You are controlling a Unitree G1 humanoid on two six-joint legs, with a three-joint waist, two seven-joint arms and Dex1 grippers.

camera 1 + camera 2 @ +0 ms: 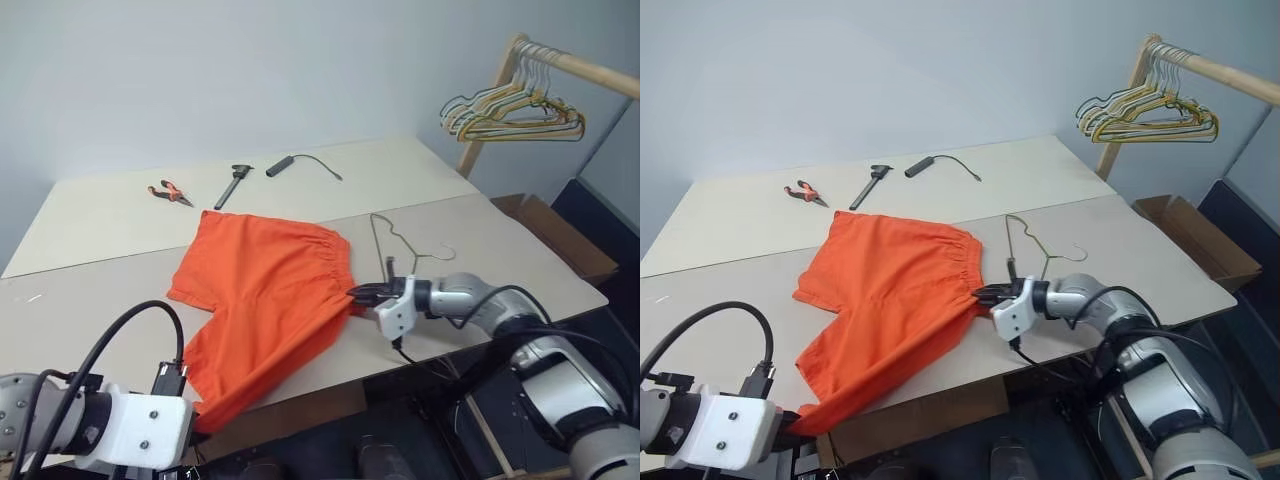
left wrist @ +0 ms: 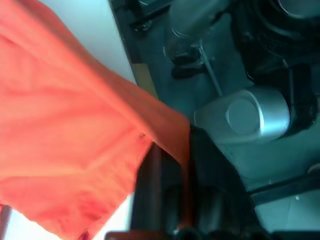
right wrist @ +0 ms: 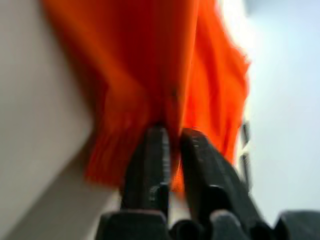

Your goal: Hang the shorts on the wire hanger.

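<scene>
The orange shorts [image 1: 265, 300] lie spread on the beige table [image 1: 90, 300], waistband to the right, with one leg hanging over the front edge. My right gripper [image 1: 355, 293] is at the near end of the waistband, and the right wrist view shows its fingers [image 3: 150, 145] pinched on orange fabric. My left gripper [image 2: 172, 145] sits low at the table's front edge, with the hem of the hanging leg caught between its fingers [image 2: 150, 170]. The thin wire hanger [image 1: 395, 245] lies flat on the table just right of the waistband, behind my right gripper.
Red-handled pliers [image 1: 168, 193], a dark caliper-like tool [image 1: 232, 185] and a black handle with a cable [image 1: 300, 163] lie at the back of the table. Coloured hangers [image 1: 515, 112] hang from a wooden rail at the right. Beyond the table's right edge stands an open cardboard box [image 1: 555, 235].
</scene>
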